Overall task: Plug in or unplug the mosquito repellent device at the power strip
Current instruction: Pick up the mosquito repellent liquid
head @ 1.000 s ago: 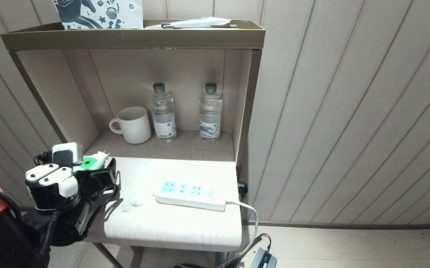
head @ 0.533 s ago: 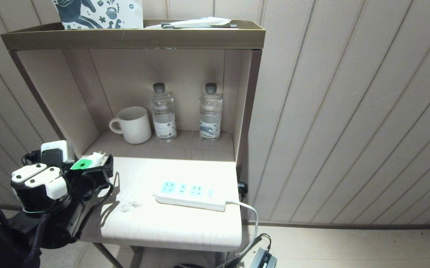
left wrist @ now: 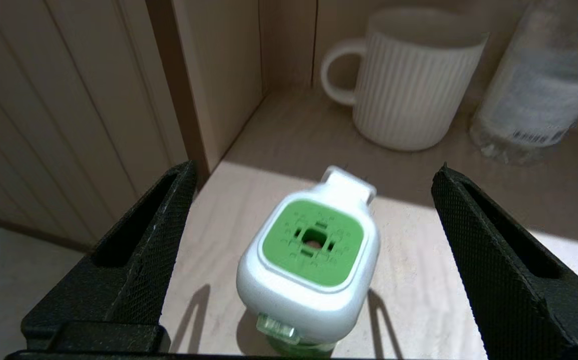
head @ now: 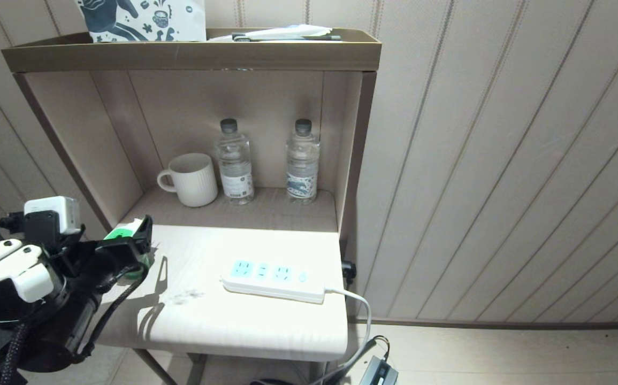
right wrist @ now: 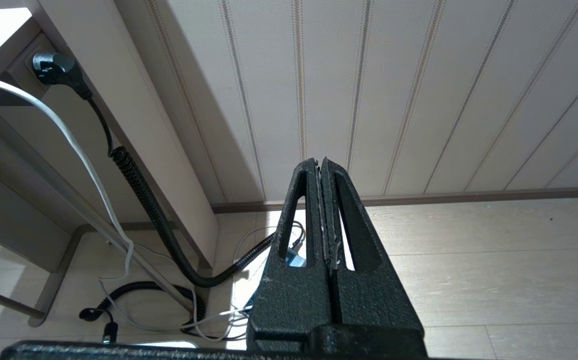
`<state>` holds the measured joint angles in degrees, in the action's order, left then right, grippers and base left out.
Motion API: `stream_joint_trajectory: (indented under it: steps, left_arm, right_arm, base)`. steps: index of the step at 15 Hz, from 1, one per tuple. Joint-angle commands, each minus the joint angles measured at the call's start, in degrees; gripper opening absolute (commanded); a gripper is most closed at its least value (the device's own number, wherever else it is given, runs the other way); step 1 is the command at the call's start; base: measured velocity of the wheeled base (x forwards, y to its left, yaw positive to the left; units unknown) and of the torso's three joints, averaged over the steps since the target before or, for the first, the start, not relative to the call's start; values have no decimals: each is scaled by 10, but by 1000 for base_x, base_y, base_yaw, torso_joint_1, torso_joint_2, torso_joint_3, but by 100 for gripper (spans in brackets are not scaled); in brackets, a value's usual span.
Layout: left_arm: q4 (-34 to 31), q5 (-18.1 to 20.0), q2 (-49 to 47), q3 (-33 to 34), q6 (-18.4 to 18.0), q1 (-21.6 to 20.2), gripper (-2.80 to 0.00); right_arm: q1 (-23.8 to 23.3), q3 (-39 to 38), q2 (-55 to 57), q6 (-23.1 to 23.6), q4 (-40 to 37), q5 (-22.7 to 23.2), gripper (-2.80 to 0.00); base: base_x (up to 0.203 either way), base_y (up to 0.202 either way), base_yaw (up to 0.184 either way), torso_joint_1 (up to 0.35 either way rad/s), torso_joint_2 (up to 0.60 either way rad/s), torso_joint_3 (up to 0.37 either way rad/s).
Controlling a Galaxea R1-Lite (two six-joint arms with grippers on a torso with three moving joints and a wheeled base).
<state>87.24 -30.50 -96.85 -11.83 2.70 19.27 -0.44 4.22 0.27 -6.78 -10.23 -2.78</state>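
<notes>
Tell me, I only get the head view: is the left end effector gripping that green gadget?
Observer: No. The left wrist view shows the left end effector open, with both fingers clear of the mosquito repellent device.
Operator: Is the gadget lying down?
Observer: No, it stands on its bottle on the table, green face up, with its plug end toward the mug.
Operator: And the other arm?
Observer: The right end effector is shut, well above the floor and back from the wall.
</notes>
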Motion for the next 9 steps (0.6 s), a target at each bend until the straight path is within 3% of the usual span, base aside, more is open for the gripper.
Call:
stream_joint_trajectory:
  steps: [1, 4, 5, 9]
  left_arm:
    - [7, -4, 37, -13, -5, 5, 0]
    - [-11, -12, 74, -53, -43, 5, 0]
    - [-26, -16, 89, -68, -56, 4, -280]
    - [-145, -34, 189, -117, -95, 4, -280]
  right_arm:
    - [0, 0, 1, 0, -1, 0, -280]
    - [0, 0, 1, 0, -1, 0, -280]
    - [0, 0, 1, 0, -1, 1, -280]
    - [0, 0, 1, 0, -1, 1, -280]
  base:
    - [0, 0, 0, 0, 0, 0]
    - [0, 0, 0, 0, 0, 0]
    - [0, 0, 0, 0, 0, 0]
    - [0, 0, 0, 0, 0, 0]
